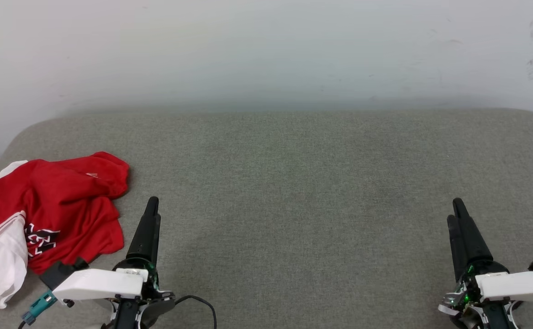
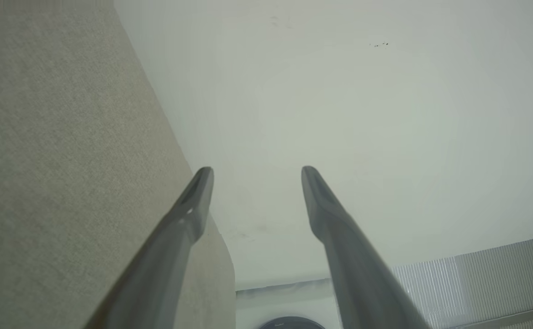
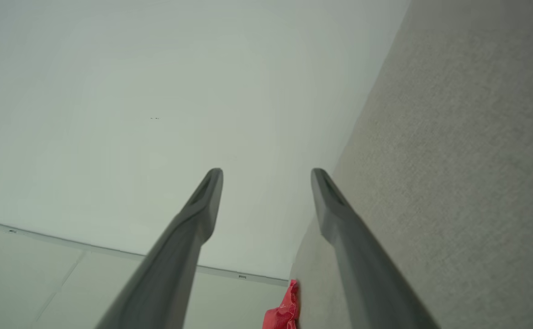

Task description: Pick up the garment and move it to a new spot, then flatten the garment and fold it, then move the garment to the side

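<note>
Left arm pose: the left end effector (image 1: pixel 152 203) sits at the lower left of the head view. Its white wrist housing is low, and its two long dark fingers point up the view toward the plain white wall (image 1: pixel 266 45). Seen edge-on, the fingers overlap almost as one.
Left end effector state: the left wrist view shows the fingers spread apart, with wall showing through the gap.
Right arm pose: the right end effector (image 1: pixel 456 208) mirrors it at the lower right, fingers pointing the same way, well apart from the left one.
Right end effector state: spread apart in the right wrist view (image 3: pixel 267 171), gripping nothing.
Surface: a grey fabric-covered bench (image 1: pixel 303 183) with rounded far corners lies under both arms. The fingers do not touch it.
Garment: a crumpled red jersey garment with white sleeve panels and black lettering outlined in white (image 1: pixel 65 201) lies on the bench's left end, just beside the left end effector's fingers.
Cut off or hidden: the garment runs past the left edge of the head view. Folds hide most of its lettering, which cannot be read, and the left wrist housing covers its near edge. A small red scrap of it (image 3: pixel 284 310) shows at the bottom of the right wrist view.
Hard to make out: a dark round object (image 2: pixel 293 323) at the bottom edge of the left wrist view is cut off and cannot be identified.
</note>
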`<state>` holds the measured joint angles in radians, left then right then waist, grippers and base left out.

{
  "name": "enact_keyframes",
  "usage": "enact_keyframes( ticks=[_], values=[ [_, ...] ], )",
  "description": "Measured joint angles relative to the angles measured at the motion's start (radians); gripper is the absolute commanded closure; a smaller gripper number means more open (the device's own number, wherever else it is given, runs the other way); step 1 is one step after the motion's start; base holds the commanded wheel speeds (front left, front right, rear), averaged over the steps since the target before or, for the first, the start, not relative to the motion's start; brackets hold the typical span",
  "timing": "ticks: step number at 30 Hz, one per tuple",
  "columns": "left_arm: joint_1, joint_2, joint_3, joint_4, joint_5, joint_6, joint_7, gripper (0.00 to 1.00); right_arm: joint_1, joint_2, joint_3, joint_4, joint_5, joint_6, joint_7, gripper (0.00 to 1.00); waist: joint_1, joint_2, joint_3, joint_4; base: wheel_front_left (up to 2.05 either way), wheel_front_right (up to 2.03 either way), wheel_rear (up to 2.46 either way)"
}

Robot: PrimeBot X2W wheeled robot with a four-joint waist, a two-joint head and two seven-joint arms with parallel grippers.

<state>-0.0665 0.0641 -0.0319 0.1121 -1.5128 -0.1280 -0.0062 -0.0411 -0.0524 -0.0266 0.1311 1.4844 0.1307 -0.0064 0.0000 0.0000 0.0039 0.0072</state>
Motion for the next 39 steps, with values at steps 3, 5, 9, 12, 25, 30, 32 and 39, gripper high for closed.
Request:
enact_keyframes(
  ticks=[3,5,9,12,25,30,32,39],
  values=[
    [0.000,0.004,-0.005,-0.004,0.080,0.000,-0.013,0.00,0.002,-0.001,0.000,-0.006,-0.080,0.000,-0.012,0.00,0.0000,0.0000,0.000,0.001,0.00,0.00,0.00],
    [0.000,0.004,-0.009,-0.004,0.134,0.000,-0.019,0.00,0.002,-0.003,0.001,-0.012,-0.146,0.000,-0.020,0.00,0.0000,0.0000,-0.001,0.002,0.00,0.00,0.00],
    [0.000,0.001,-0.020,-0.004,0.219,0.000,-0.035,0.00,0.003,-0.007,0.010,-0.025,-0.283,0.000,-0.034,0.00,0.0000,0.0000,-0.001,0.004,0.00,0.00,0.00],
    [0.000,0.001,-0.019,-0.004,0.284,0.000,-0.045,0.00,0.004,-0.007,0.014,-0.033,-0.381,0.000,-0.046,0.00,0.0000,0.0000,-0.002,0.005,0.00,0.00,0.00],
    [0.003,0.008,-0.018,-0.020,0.578,0.000,-0.086,0.00,0.014,-0.006,0.008,-0.064,-0.734,0.000,-0.065,0.00,0.0000,0.0000,-0.007,0.014,0.00,0.00,0.00],
    [0.008,0.018,-0.023,-0.025,0.693,0.000,-0.103,0.00,0.020,-0.006,0.009,-0.085,-0.855,0.000,-0.063,0.00,0.0000,0.0000,-0.008,0.014,0.00,0.00,0.00],
    [0.009,0.021,-0.025,-0.026,0.737,0.000,-0.108,0.00,0.021,-0.005,0.010,-0.094,-0.896,0.000,-0.058,0.00,0.0000,0.0000,-0.009,0.014,0.00,0.00,0.00],
    [0.012,0.038,-0.036,-0.023,0.886,0.000,-0.128,0.00,0.032,-0.004,0.010,-0.120,-1.025,0.000,-0.039,0.00,0.0000,0.0000,-0.010,0.015,0.00,0.00,0.00]
  ],
)
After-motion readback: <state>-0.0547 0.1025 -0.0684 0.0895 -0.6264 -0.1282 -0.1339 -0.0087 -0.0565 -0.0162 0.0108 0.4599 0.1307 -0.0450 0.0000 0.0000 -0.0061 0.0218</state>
